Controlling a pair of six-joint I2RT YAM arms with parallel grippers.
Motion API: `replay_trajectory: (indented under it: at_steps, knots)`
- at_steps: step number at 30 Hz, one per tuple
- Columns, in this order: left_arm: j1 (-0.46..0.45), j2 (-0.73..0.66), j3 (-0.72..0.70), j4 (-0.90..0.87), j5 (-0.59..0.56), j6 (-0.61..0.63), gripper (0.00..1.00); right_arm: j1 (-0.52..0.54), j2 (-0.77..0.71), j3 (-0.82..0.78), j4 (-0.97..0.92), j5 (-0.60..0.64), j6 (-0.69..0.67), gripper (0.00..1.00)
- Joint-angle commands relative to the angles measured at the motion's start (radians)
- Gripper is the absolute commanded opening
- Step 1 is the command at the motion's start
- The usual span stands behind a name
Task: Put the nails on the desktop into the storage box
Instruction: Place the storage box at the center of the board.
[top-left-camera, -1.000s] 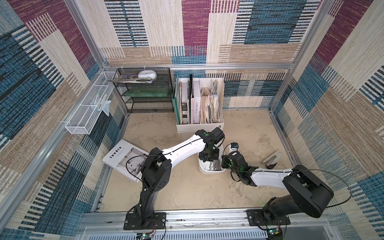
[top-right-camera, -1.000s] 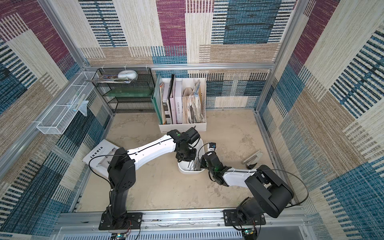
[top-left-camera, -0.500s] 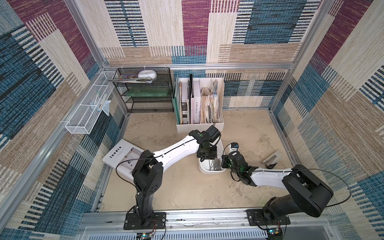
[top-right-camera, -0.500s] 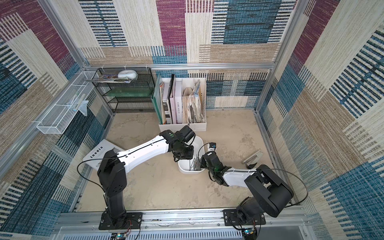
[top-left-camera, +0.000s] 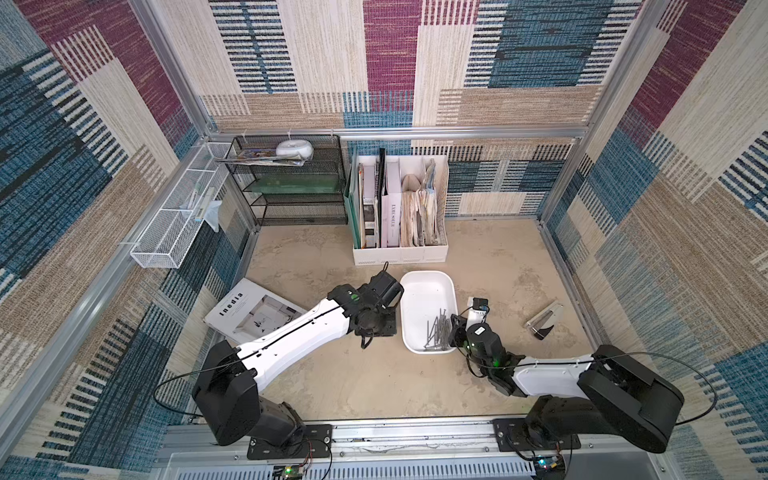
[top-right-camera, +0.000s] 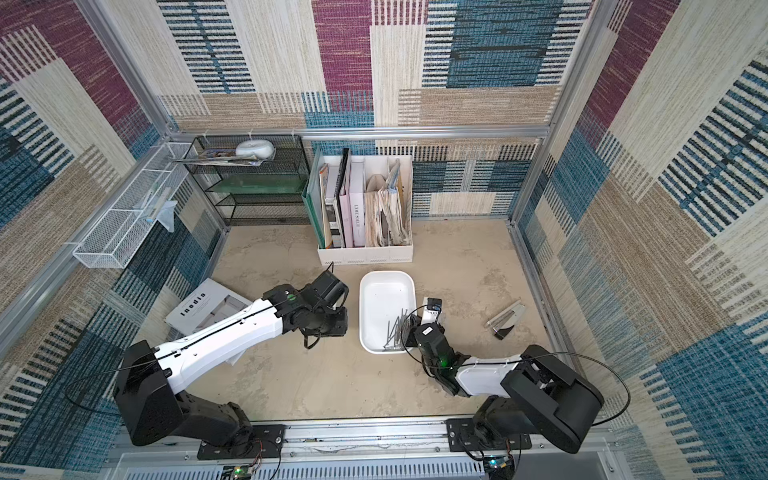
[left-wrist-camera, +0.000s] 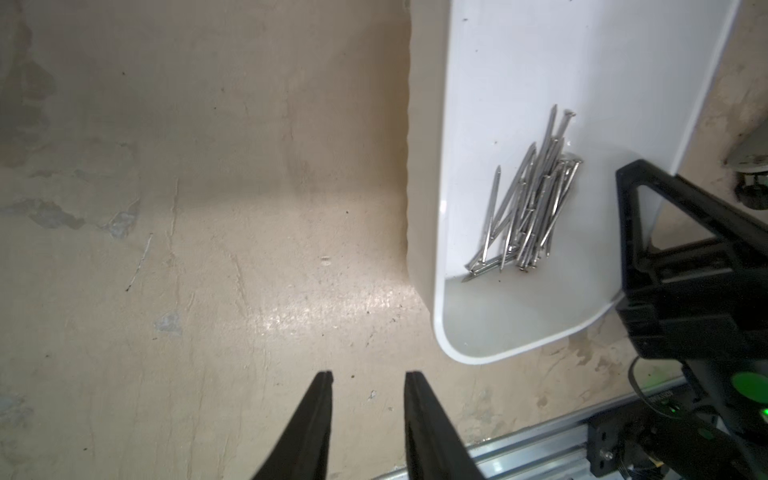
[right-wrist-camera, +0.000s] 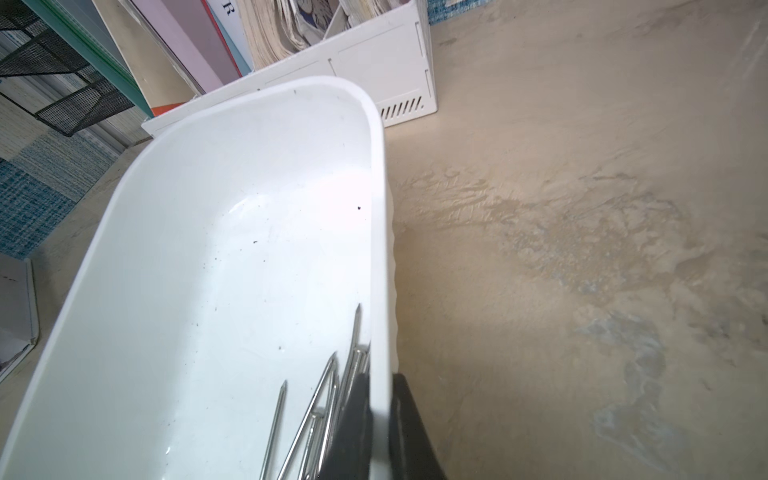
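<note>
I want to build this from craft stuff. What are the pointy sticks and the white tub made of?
The nails look like metal, probably steel: grey, thin, with bright glints along them. The storage box seems to be plastic: smooth, glossy white, with rounded moulded corners.

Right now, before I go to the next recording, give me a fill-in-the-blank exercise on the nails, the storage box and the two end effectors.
1. The nails lie bundled ___ the storage box.
2. The right end effector is clamped on the wall of the ___.
3. The left end effector hangs over bare desktop, jaws ___ and holding nothing.
Missing words: inside; storage box; open.
</note>
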Motion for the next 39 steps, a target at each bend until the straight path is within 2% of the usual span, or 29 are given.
replay_trajectory:
  at_steps: [1,5,10,15,27,32,39]
  knots:
    - [-0.001,-0.005,-0.041,0.074,-0.002,-0.028,0.34,0.039,-0.026,0.002,0.088,0.133,-0.028,0.0]
    - [0.0,0.011,-0.096,0.125,0.007,-0.035,0.34,0.062,-0.019,-0.008,0.142,0.197,-0.035,0.0]
    - [0.0,0.071,-0.132,0.172,-0.006,-0.042,0.33,0.062,0.116,-0.004,0.251,0.171,-0.009,0.0]
    - [-0.001,0.097,-0.107,0.175,-0.005,-0.034,0.32,0.062,0.111,0.02,0.22,0.147,-0.02,0.0]
    - [-0.007,0.113,-0.029,0.175,0.036,-0.027,0.31,0.04,0.17,0.118,0.046,0.049,0.06,0.0]
    - [-0.01,0.111,-0.038,0.181,0.039,-0.027,0.31,0.017,0.202,0.204,-0.128,-0.009,0.099,0.0]
    - [-0.01,0.112,-0.079,0.184,0.024,-0.025,0.29,0.016,0.234,0.256,-0.196,-0.034,0.101,0.0]
